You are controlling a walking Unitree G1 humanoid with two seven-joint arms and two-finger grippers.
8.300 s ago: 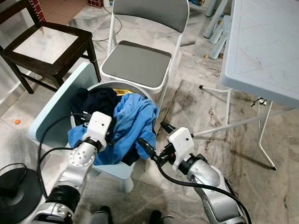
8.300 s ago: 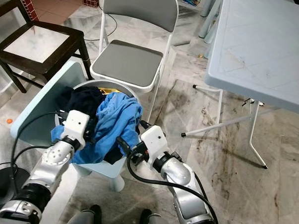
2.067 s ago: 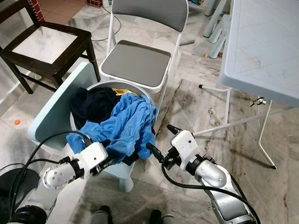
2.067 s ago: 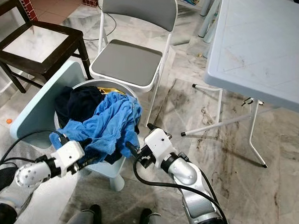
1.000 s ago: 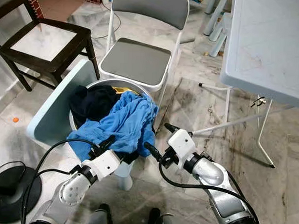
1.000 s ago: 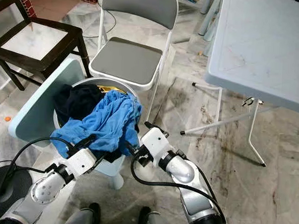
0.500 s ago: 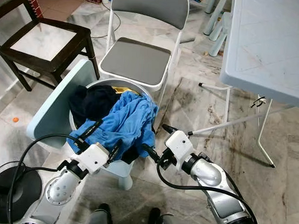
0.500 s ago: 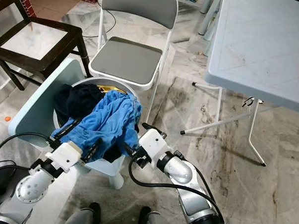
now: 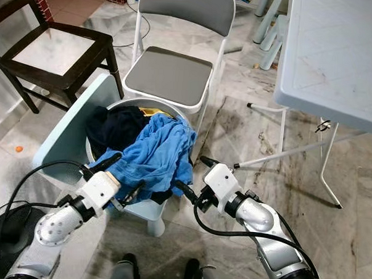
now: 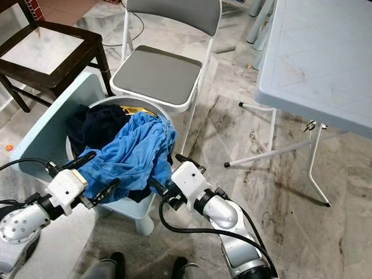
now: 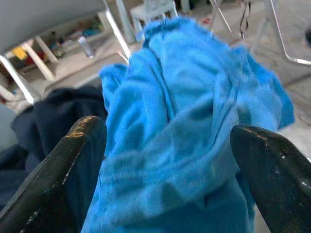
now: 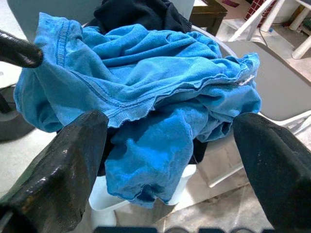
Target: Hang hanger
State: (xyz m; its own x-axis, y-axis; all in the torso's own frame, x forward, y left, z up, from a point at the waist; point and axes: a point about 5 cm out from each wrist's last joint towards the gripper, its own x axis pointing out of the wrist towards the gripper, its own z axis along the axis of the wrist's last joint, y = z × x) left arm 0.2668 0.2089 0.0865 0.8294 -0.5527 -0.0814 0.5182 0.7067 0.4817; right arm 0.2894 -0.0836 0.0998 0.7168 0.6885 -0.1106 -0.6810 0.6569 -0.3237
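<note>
Shifted toward the basket's near left rim since half a second ago, the left gripper spreads its fingers wide around the low edge of the blue garment. At the basket's near right rim, the right gripper also gapes, holding nothing. Both garments, blue and dark, fill the white laundry basket. No hanger can be made out. A grey folding chair stands behind the basket.

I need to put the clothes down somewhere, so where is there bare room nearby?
The grey folding chair seat behind the white laundry basket is bare, as is the pale plastic table top. The basket itself is crowded: the blue garment and dark clothes heap over its rim, both open grippers close by.
</note>
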